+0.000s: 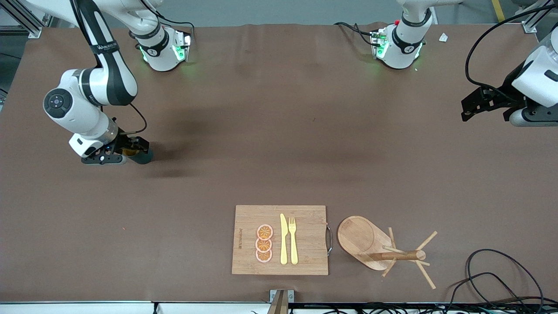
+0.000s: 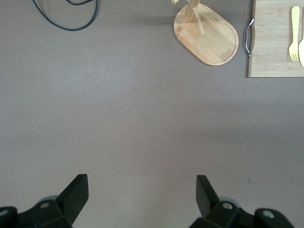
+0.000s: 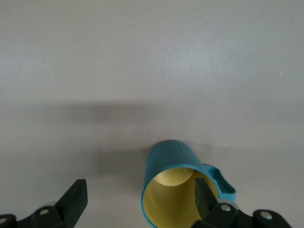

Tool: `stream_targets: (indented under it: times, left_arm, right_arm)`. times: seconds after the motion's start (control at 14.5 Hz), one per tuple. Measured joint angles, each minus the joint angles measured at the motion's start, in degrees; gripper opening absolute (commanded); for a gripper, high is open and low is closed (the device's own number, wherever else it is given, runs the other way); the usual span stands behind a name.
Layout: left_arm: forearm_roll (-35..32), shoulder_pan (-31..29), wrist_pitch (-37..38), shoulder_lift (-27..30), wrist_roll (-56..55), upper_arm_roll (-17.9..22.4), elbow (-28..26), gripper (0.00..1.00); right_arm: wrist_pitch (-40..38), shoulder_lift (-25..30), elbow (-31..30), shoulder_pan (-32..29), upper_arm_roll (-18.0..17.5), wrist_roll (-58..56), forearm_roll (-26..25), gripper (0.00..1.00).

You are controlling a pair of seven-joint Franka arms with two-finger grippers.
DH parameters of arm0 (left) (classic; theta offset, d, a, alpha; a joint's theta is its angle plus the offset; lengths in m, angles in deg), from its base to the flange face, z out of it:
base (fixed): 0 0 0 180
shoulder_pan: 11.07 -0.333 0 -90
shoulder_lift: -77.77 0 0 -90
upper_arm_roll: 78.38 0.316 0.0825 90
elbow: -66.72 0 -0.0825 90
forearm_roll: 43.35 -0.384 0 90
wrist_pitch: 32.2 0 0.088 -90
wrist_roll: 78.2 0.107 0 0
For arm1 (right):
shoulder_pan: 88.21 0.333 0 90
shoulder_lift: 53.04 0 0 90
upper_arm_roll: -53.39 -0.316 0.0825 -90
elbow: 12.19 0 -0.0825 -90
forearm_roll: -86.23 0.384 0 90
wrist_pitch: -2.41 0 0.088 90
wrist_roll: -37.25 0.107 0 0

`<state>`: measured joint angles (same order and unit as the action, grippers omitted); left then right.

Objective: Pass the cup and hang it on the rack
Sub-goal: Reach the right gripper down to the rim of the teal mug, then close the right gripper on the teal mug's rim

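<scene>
Wide open, right gripper (image 3: 137, 197) above cup (image 3: 178, 183), left gripper (image 2: 142, 197) spread

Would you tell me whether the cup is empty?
Empty: the right wrist view looks into the cup and shows only bare yellow wall, plus one finger of the right gripper.

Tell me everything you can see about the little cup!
The cup is a small ribbed teal mug, pale yellow inside, with a little side handle. It looks empty and stands on the brown table at the right arm's end. The right gripper is open above its rim, one finger over the mouth, the other outside, clear of its wall.
</scene>
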<state>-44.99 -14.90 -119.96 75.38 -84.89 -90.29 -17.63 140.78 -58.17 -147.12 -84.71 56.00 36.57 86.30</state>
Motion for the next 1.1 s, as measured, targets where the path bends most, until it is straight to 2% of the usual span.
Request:
stream_targets:
  times: [0.28, 0.9, 1.1]
  left_arm:
    - [0.0, 0.0, 0.0, 0.0, 0.0, 0.0, 0.0, 1.0]
    - [0.0, 0.1, 0.0, 0.0, 0.0, -0.1, 0.0, 1.0]
    - [0.0, 0.1, 0.0, 0.0, 0.0, -0.1, 0.0, 1.0]
  right_arm:
    - [1.7, 0.0, -2.5, 0.2, 0.0, 0.0, 0.0, 1.0]
    - [2.3, -1.0, -3.8, 1.6, -0.1, 0.1, 0.0, 1.0]
    - [4.0, -2.3, -3.9, 1.6, -0.1, 0.1, 0.0, 0.87]
